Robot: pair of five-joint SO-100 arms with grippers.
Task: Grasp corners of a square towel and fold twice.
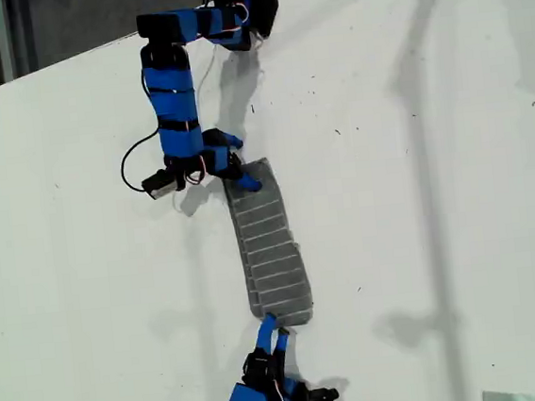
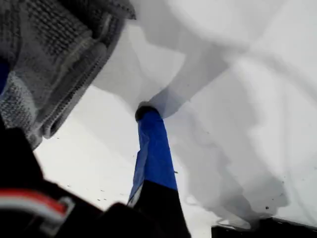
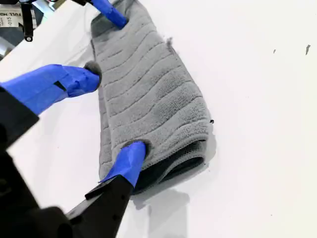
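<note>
The towel lay folded into a long strip on the table. The first gripper stood spread at one end; the second gripper gaped wide at the other, one fingertip on the cloth

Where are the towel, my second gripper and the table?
towel [image 3: 148,94], second wrist view, middle of its striped top face.
my second gripper [image 3: 115,113], second wrist view, midway between its blue fingertips.
table [image 3: 257,148], second wrist view, bare white surface.
</note>
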